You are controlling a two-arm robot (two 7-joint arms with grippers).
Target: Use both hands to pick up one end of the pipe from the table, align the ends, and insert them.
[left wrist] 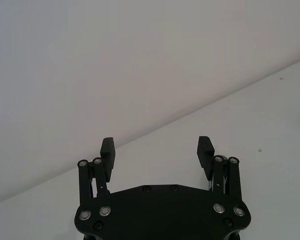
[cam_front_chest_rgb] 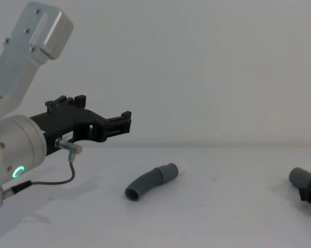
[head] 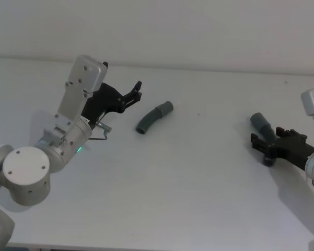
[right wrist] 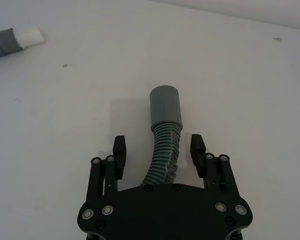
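Since your right gripper (right wrist: 158,145) gapes astride the pipe (right wrist: 165,132) lower centre (left gripper (left wrist: 157,145) spread, idle), clamp the stiffer-looking cuff (right wrist: 164,105), not ribs (right wrist: 162,160).

Bare test lab: plain white table (head: 172,198) against a blank white wall (head: 198,31).

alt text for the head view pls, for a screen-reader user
A curved grey pipe piece lies near the middle of the white table. The open left claw hovers just to its left. At the right edge, the open right claw straddles a second grey pipe piece.
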